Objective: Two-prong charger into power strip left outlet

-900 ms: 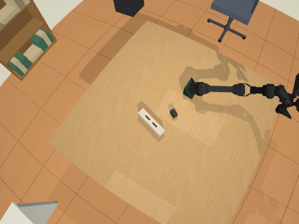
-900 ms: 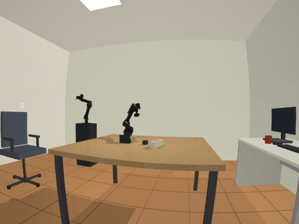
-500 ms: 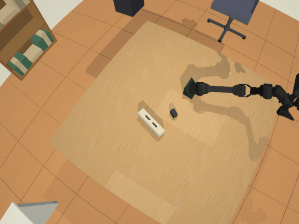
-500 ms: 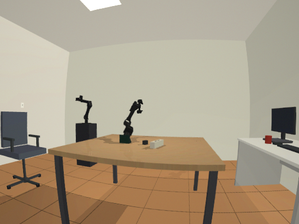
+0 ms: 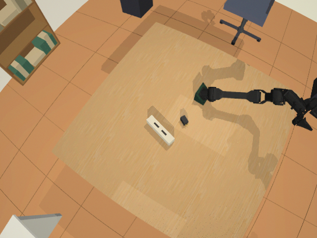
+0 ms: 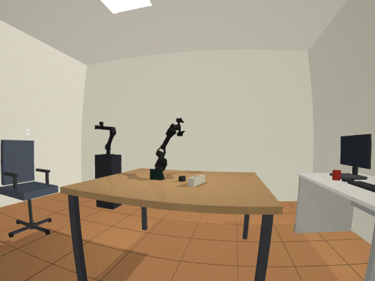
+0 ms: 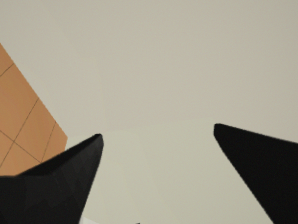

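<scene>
The black charger (image 5: 184, 120) (image 6: 182, 178) sits on the wooden table between the arm's base and the power strip; its prongs cannot be made out. The white power strip (image 5: 169, 139) (image 6: 196, 181) lies beside it, with two dark outlets on its top. My gripper (image 6: 183, 127) (image 7: 158, 133) is open and empty, raised high above table height. In the top view the arm reaches to the right edge of the picture, away from charger and strip. The wrist view shows only wall and floor between and beside the wide-spread fingers.
The arm stands on a dark green base (image 5: 200, 97) (image 6: 156, 174) on the table (image 5: 116, 146) (image 6: 224, 201). Around the table are an office chair (image 5: 247, 10) (image 6: 18, 162), a black pedestal (image 6: 107, 169) bearing another arm, and a white desk (image 6: 324, 206) with a monitor and red mug.
</scene>
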You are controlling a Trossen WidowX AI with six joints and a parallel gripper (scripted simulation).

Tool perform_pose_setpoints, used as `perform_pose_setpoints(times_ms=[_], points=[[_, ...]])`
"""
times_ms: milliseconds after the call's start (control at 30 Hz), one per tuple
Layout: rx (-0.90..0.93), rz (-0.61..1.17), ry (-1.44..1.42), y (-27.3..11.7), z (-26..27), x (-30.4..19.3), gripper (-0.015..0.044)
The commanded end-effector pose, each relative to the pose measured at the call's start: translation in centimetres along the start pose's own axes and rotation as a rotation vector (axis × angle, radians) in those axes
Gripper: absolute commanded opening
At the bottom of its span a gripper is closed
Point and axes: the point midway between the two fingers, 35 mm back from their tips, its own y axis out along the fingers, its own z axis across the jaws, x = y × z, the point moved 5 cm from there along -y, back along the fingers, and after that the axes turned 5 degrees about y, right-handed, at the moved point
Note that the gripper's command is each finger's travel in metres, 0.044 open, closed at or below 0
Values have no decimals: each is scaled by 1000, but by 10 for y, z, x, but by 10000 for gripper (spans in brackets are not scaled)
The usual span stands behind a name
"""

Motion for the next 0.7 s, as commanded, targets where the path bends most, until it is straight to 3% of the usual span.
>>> perform_pose_setpoints(times_ms=[0,667], points=[[-83,65,18,-8,-27,-33,440],[-339,486,84,-71,-98,-197,440]])
